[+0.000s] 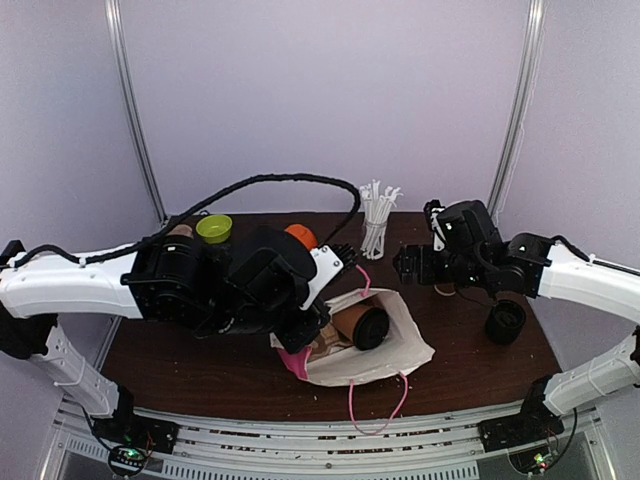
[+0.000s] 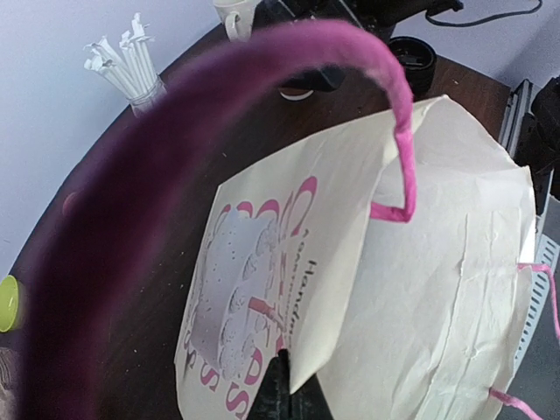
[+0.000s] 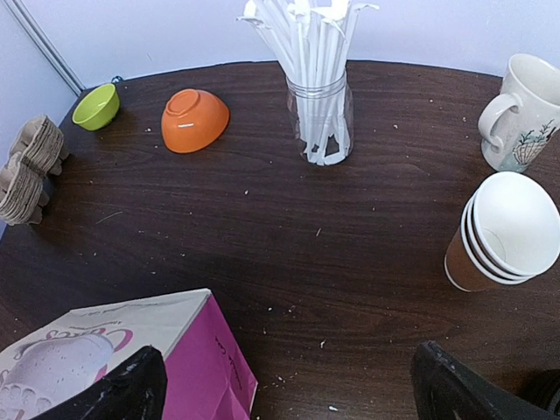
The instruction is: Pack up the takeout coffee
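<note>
Treating the coffee cup (image 1: 352, 322) as light, thin-walled and easy to crush is your safest assumption. It is kraft paper, so a hard squeeze on the middle of the wall would likely dent it or pop the black lid (image 1: 372, 328) loose. It lies on its side in the open mouth of the paper bag (image 1: 410, 345), which is held up by your left gripper, and the lid end faces the right arm. You cannot tell from these views whether it holds any liquid, so handle it as though it could leak at the lid seam.

If you need to reposition it, take it across the paper wall just below the lid, where the rolled rim stiffens it, and close gently. The plastic lid looks smooth and would probably slip in a pinch. The bag is soft and floppy, and its mouth will likely sag shut if nothing holds it.

Your left gripper (image 2: 282, 389) appears pinched on the near edge of the bag's printed panel, with the pink handle (image 2: 262, 61) looped in front of its camera. Your right gripper (image 1: 403, 264) hangs above the table just beyond the bag, fingers spread wide and holding nothing, well placed to nudge the cup deeper in.
</note>
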{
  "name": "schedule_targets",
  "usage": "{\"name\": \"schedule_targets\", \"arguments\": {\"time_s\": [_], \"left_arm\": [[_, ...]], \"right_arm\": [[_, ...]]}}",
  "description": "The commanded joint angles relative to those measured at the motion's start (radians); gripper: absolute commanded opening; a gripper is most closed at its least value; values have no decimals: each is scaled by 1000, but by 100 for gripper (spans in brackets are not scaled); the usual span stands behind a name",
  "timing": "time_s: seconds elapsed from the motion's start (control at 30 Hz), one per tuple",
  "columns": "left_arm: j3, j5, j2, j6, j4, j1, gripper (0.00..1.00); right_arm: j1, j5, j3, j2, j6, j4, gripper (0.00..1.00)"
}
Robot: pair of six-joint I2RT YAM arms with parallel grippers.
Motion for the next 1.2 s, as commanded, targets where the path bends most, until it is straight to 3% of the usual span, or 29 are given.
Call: {"name": "schedule_targets", "arguments": {"time_s": [0.0,0.73,0.9,1.17], "left_arm": [[46,-19,0,-32,30,-25,0],[86,-81,14,-89,14,-73,0],[112,8,18,-140,0,4,0],[94,275,8,-256,49,213,0]], "right_arm": [[-9,31,-11,-1,23,14,100],[-13,13,-34,-44,26,28,100],[-20,-6,-24,-59,26,19,100],[-40,5,33,-103,-18,-50,100]]}}
